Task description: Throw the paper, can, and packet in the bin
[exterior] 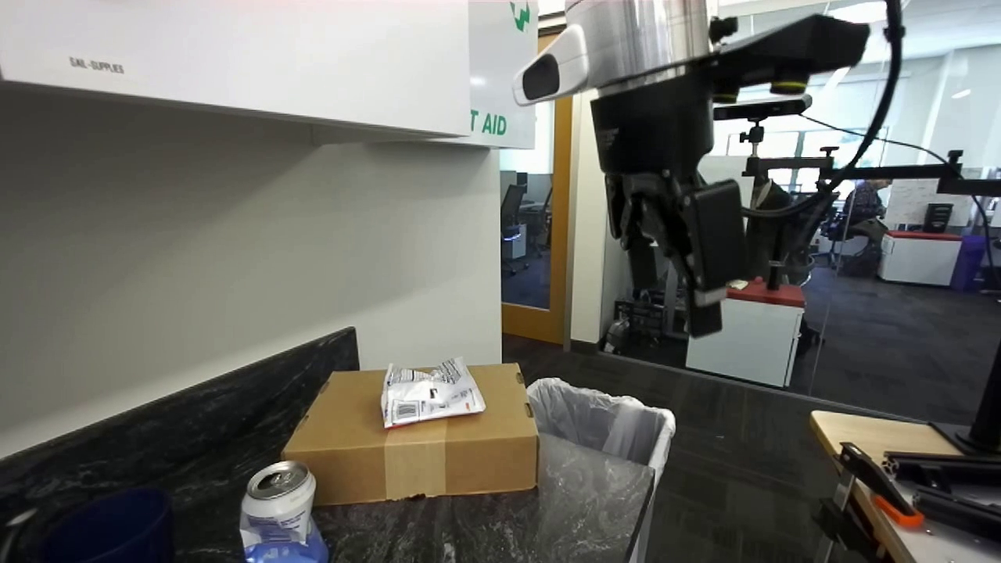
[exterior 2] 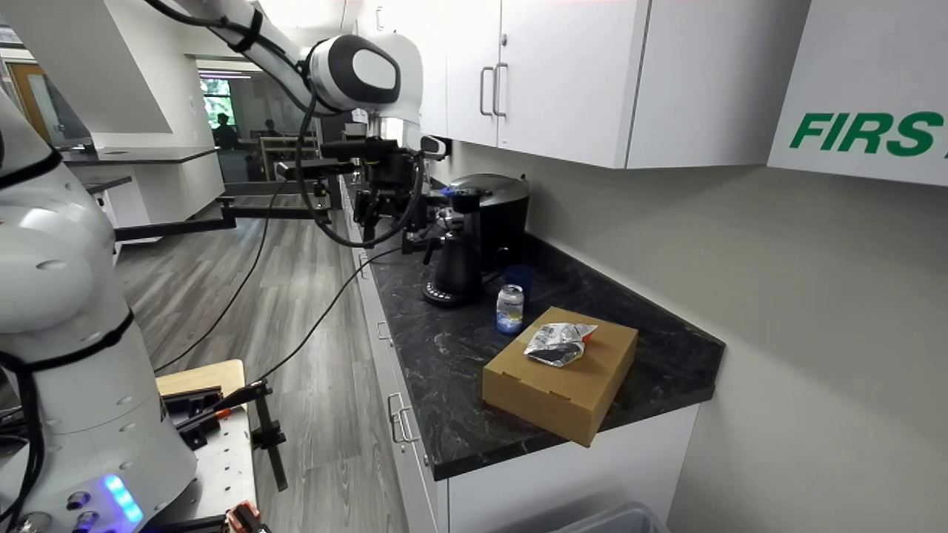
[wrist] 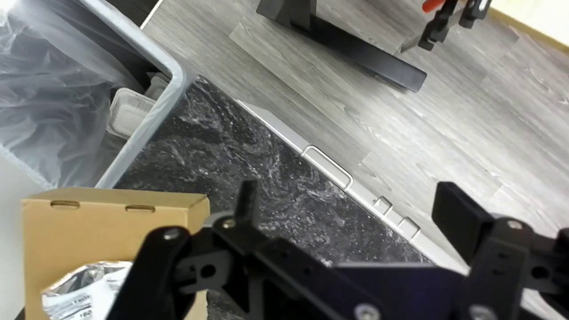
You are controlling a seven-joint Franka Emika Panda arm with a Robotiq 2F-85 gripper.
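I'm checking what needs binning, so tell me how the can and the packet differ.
The can stands upright on the dark counter, while the packet lies on top of the cardboard box. The can is roughly cylindrical; the packet is a flattish, crinkled pouch. The can has a silver top and blue lower body, the packet silver and white surfaces with dark print. Both are outside the bin.

White cabinets (exterior 2: 563, 74) above a dark counter (exterior 2: 452, 370)

An office kitchenette: white flat-fronted cabinets (exterior 2: 570, 81) over the back edge of a black marbled countertop (exterior 2: 452, 400), a black conical kettle (exterior 2: 455, 270), a black office chair (exterior: 512, 203) beyond.
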